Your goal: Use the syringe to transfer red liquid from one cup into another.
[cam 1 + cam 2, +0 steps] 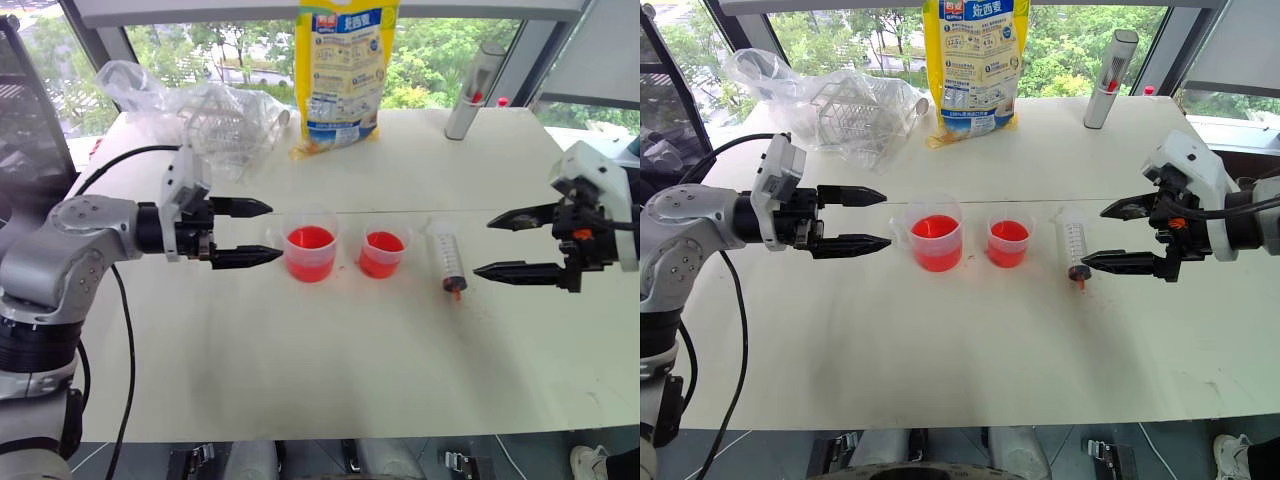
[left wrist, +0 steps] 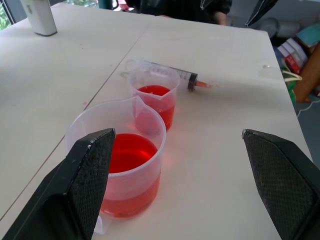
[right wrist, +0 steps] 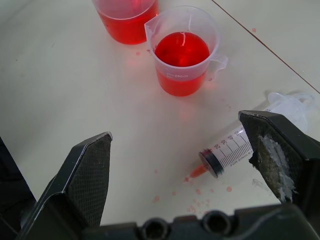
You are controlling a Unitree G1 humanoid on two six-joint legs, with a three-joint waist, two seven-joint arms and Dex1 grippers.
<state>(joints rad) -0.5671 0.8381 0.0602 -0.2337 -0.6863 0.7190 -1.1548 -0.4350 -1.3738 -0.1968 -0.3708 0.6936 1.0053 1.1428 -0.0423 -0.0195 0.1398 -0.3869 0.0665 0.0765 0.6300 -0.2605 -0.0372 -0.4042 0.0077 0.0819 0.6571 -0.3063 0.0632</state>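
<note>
Setting: white tabletop (image 1: 940, 380) before a window, with a yellow printed bag (image 1: 970, 65), a crumpled clear plastic bag (image 1: 840, 105) and a grey cylindrical tube (image 1: 1110, 80) along the far edge.
Larger beaker: spouted clear beaker (image 1: 933, 240), left of centre, holding red liquid (image 1: 932, 228).
Smaller cup: clear cup (image 1: 1008, 243) just right of the beaker, apart from it, also partly filled with red.
Syringe: clear syringe (image 1: 1074, 245) lying flat on the table right of the smaller cup, orange-red tip toward the near edge (small red droplets dot the table by the tip).
Left gripper: left gripper (image 1: 862, 219) spread wide and empty, level beside the beaker, not touching it.
Right gripper: right gripper (image 1: 1108, 236) spread wide and empty, hovering just right of the syringe.
Handling: probably light, stiff and smooth; the round barrel may roll or slip, wet near the tip.
Hold point: mid-barrel, across the markings, clear of plunger and tip.
</note>
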